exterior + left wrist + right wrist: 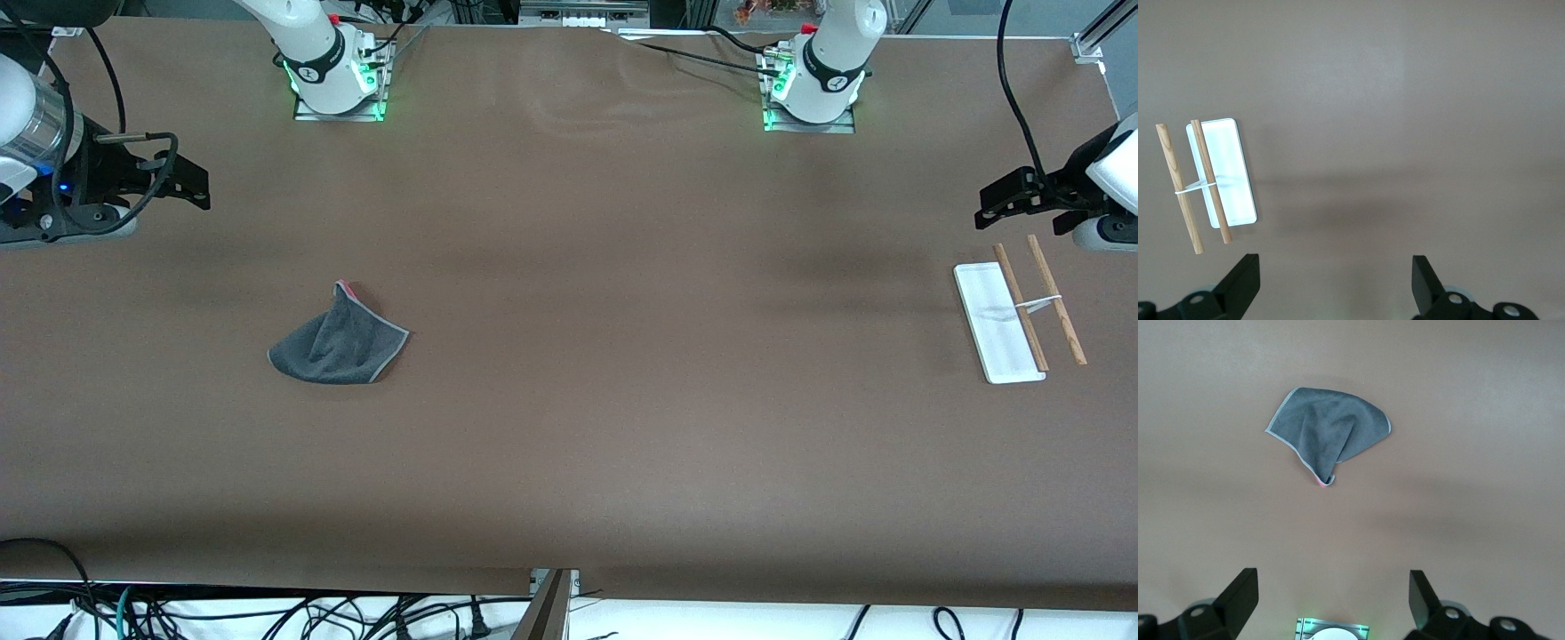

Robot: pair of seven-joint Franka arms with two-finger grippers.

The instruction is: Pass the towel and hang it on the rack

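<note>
Grey cloth, the towel [340, 342], lay crumpled on the brown table [569, 427] toward the right arm's end, its pink tag at the corner pointing to about twelve o'clock in the front view; the rack [1000, 333] stood well apart from it at the left arm's end, rods bare. By my judgement no step had begun; the first pick-up was the one in hand. The right gripper [182, 182] hung over bare table, the towel off at roughly five o'clock from it in the front view; its jaws stood wide apart and held nothing. The left gripper [1005, 200] hovered just by the rack's end, at about twelve o'clock from it, jaws likewise spread wide and empty; that arm waited. The next move probably called for the right gripper to descend over a raised fold of the towel and pinch it, then carry it mid-table for the hand-over.
</note>
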